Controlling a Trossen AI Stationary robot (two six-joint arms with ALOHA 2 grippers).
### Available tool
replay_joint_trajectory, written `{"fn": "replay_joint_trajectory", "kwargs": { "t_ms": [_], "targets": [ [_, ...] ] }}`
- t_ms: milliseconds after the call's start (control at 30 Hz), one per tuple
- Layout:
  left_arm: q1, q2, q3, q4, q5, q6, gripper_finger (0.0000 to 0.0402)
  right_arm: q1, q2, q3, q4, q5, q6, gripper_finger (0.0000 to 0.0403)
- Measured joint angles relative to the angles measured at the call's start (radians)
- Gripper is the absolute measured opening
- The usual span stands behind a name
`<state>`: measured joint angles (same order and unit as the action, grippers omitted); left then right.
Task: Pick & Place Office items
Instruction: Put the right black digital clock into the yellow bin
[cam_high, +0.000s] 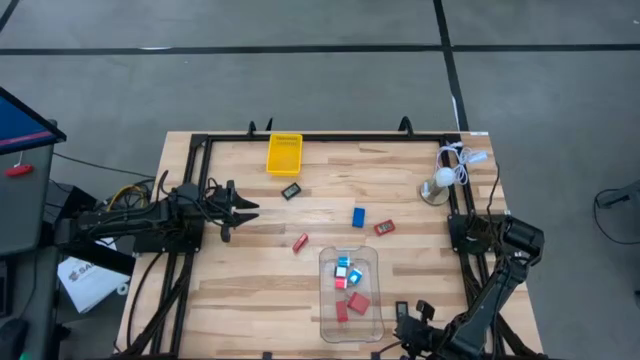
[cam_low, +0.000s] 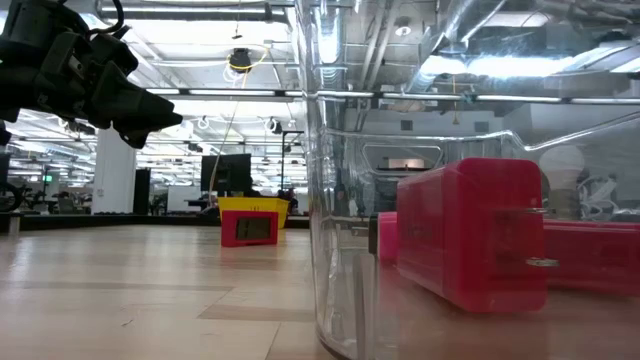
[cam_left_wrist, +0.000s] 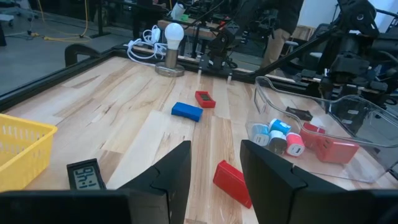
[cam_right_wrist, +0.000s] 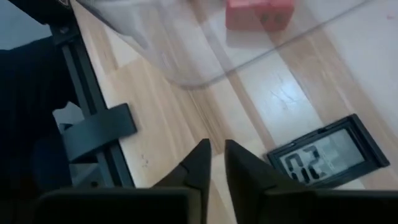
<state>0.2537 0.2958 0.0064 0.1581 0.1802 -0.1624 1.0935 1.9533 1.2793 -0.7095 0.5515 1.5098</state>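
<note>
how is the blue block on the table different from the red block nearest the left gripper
The blue block is blue and lies squarer to the table edges; the red block is red and lies diagonal. The blue one sits farther from the left gripper. Both lie loose on the wood, outside the clear bin.

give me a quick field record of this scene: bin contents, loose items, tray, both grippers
bin: clear plastic bin near the table's front edge, holding red blocks and white-and-cyan bits
loose items: blue block, two red blocks, black rectangle with pale display
tray: yellow mesh tray at the far edge
lamp: white round lamp with coiled cable, far right corner
left gripper: above the table's left side, jaws apart, empty
right gripper: by the front edge beside the bin, jaws nearly together, empty; a second black display piece lies just beside it
</note>
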Motion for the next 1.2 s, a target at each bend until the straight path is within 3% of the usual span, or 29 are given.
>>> {"fn": "replay_joint_trajectory", "kwargs": {
  "t_ms": [133, 333, 600, 900, 1200],
  "targets": [
    [0.0, 0.0, 0.0, 0.002, 0.0, 0.0, 0.0136, 0.0, 0.0, -0.004, 0.002, 0.0, -0.002, 0.0004],
    [0.0, 0.0, 0.0, 0.007, 0.0, 0.0, 0.0136, -0.006, -0.001, -0.084, 0.145, -0.026, 0.001, 0.0001],
    [0.0, 0.0, 0.0, 0.007, 0.0, 0.0, 0.0136, -0.009, 0.0, -0.14, 0.18, -0.035, 0.017, 0.0],
    [0.0, 0.0, 0.0, 0.007, 0.0, 0.0, 0.0136, -0.009, -0.001, -0.14, 0.059, -0.042, 0.05, 0.0],
    [0.0, 0.0, 0.0, 0.007, 0.0, 0.0, 0.0136, -0.007, -0.002, -0.141, -0.205, -0.032, 0.196, 0.0]
  ]
}}
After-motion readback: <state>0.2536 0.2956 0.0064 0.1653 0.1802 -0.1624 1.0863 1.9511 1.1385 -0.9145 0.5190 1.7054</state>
